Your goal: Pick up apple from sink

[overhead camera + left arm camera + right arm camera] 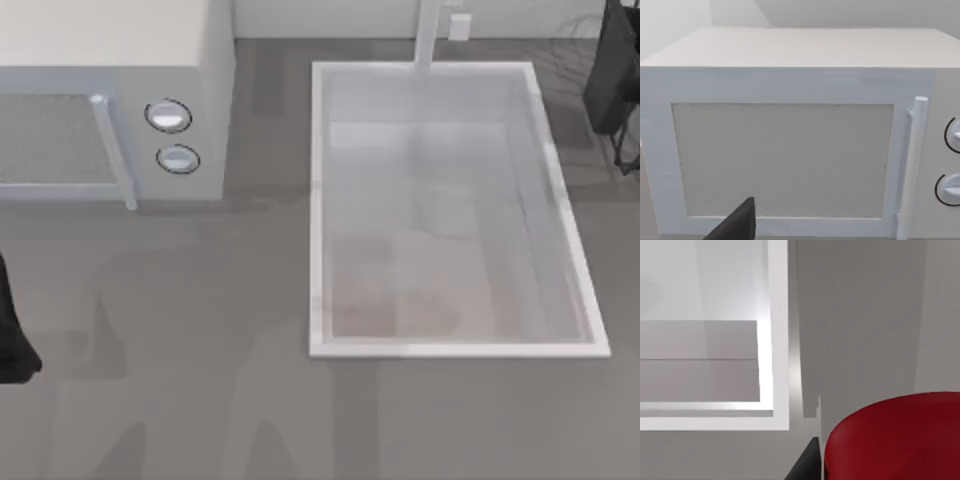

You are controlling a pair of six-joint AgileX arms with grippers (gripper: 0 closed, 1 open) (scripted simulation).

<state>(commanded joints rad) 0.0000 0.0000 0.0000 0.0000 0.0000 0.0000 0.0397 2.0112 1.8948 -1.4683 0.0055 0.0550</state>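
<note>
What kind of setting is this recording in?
Most likely a rendered kitchen counter: a white sink with a faucet is set into the grey countertop, and a white microwave with two knobs stands beside it.

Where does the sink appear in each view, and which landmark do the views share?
Top view: the sink fills the right half, faucet at its far rim.
Left wrist view: it faces the microwave instead.
Right wrist view: a rim corner, apple nearer the camera.
Shared landmark: the white rim; microwave for left wrist.
</note>
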